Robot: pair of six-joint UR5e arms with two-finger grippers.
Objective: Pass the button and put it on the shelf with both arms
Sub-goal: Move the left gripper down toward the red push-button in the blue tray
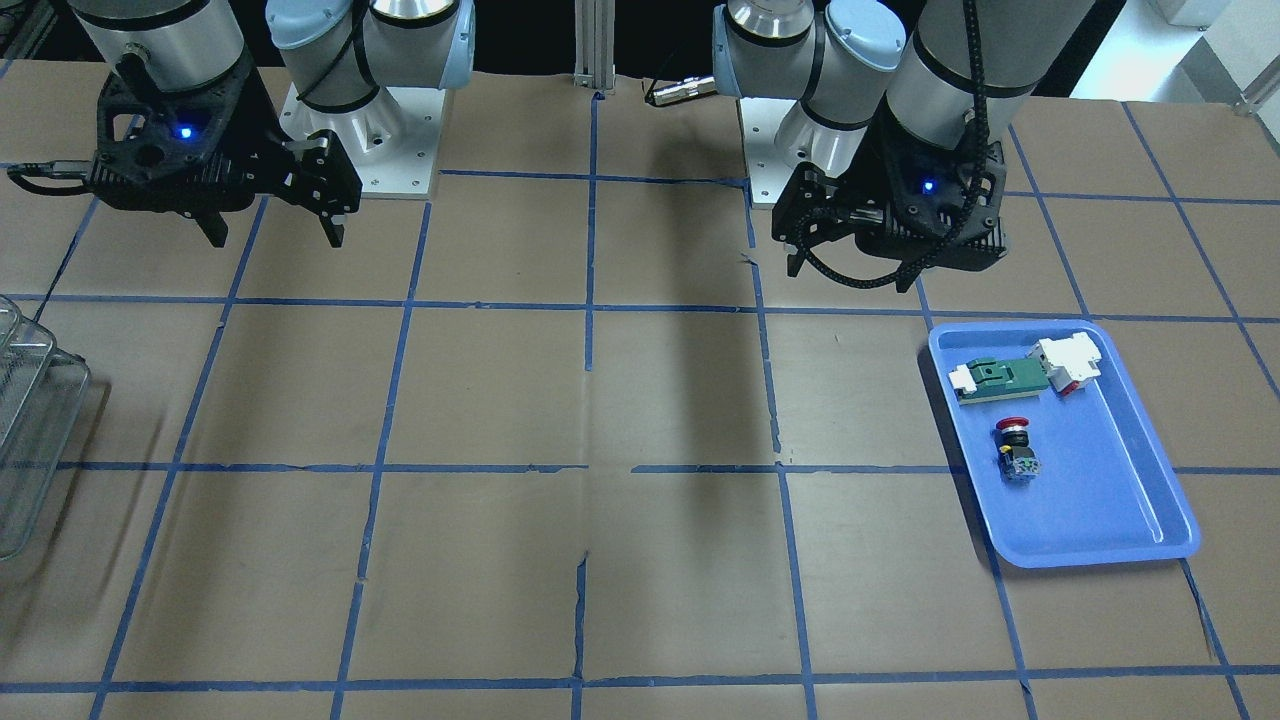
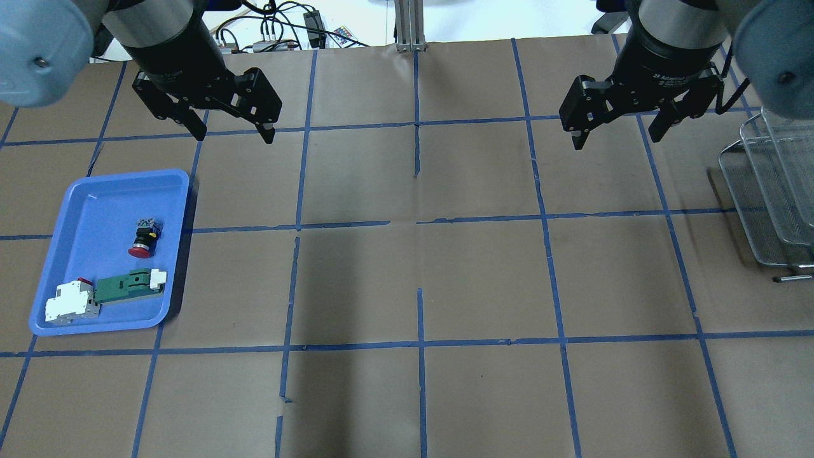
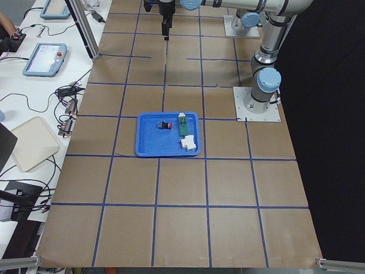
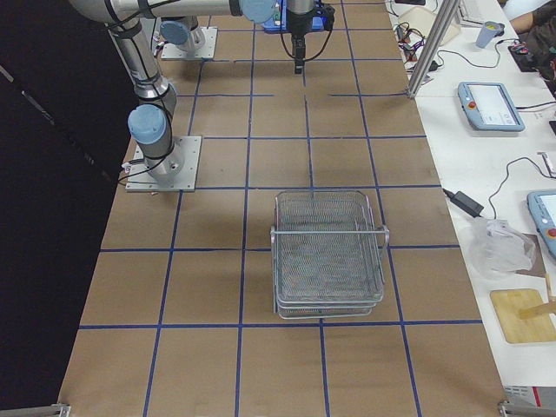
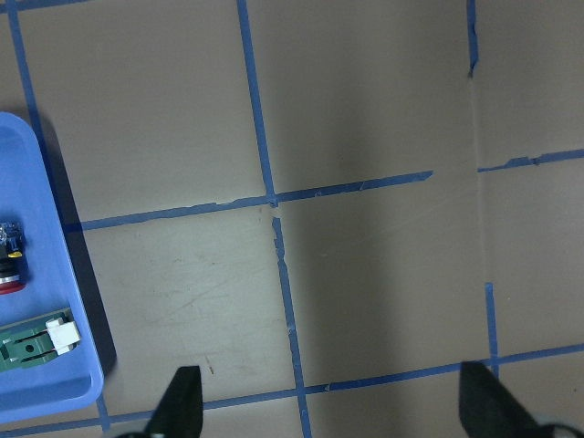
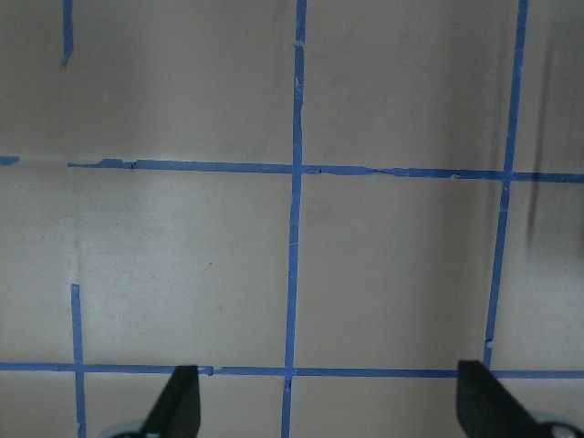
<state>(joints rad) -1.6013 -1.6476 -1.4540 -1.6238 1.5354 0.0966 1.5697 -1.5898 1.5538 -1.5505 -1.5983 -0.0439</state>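
Note:
The button (image 1: pixel 1014 448), with a red cap and black collar, lies on its side in the blue tray (image 1: pixel 1100 490). It also shows in the overhead view (image 2: pixel 144 239) and at the left edge of the left wrist view (image 5: pixel 9 260). My left gripper (image 2: pixel 235 135) hangs open and empty above the table, to the right of the tray. My right gripper (image 2: pixel 615 140) is open and empty, left of the wire-mesh shelf (image 2: pixel 776 184). The shelf also shows in the exterior right view (image 4: pixel 328 261). Both pairs of fingertips (image 5: pixel 182 397) (image 6: pixel 178 397) stand wide apart over bare paper.
The blue tray (image 2: pixel 95 210) also holds a green-and-white flat part (image 2: pixel 127 286) and a white-and-red block (image 2: pixel 70 302) beside the button. Brown paper with a blue tape grid covers the table. The arm bases (image 1: pixel 370 150) stand at the robot's edge.

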